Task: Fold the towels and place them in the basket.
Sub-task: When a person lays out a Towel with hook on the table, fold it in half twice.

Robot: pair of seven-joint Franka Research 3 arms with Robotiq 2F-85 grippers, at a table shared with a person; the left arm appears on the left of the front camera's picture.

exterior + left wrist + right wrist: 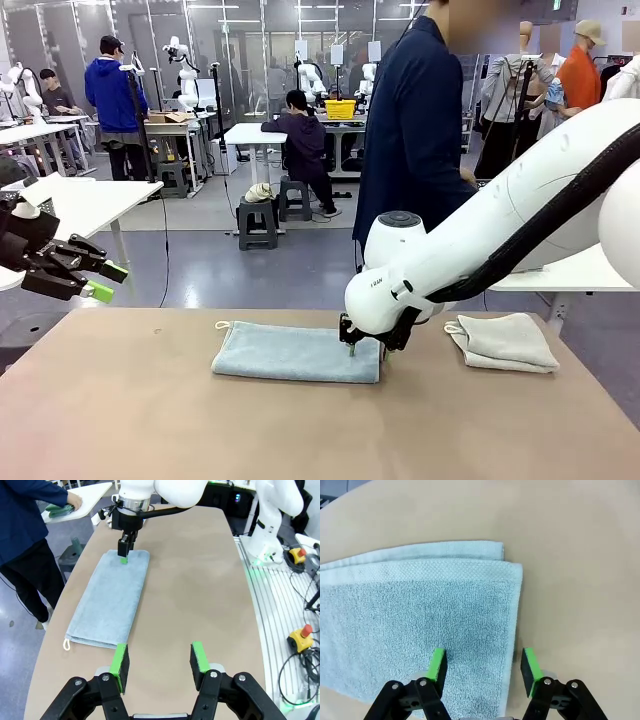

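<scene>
Front view: the right arm (520,210) reaches in from the right side and bends down over the middle of the bench (150,420), its wrist pointing straight down. The right end effector (352,350) is at the right end of the blue towel (295,353), which lies folded lengthwise near the bench's far edge, loop at its left end. A folded cream towel (505,342) lies near the far right corner, apart from the blue one. The left end effector (100,282) hangs off the bench's left edge, raised, fingers pointing right, jaws parted with nothing between them. A person (415,130) in a dark jacket stands beyond the far edge.

Left wrist view: the left end effector (160,662) is level above the bench, jaws moderately wide and empty. The blue towel (110,600) runs along the bench's left side, loop nearest the camera. At its other end the right end effector (124,555) stands upright, tips on the cloth. The person's hand (75,501) rests on dark green cloth (57,509) on a side table.

Right wrist view: the right end effector (482,662) points straight down, jaws moderately apart and straddling the towel's short edge, one pad (437,664) over the cloth (420,615), the other over bare bench just beside the edge. Whether it grips the cloth I cannot tell.
</scene>
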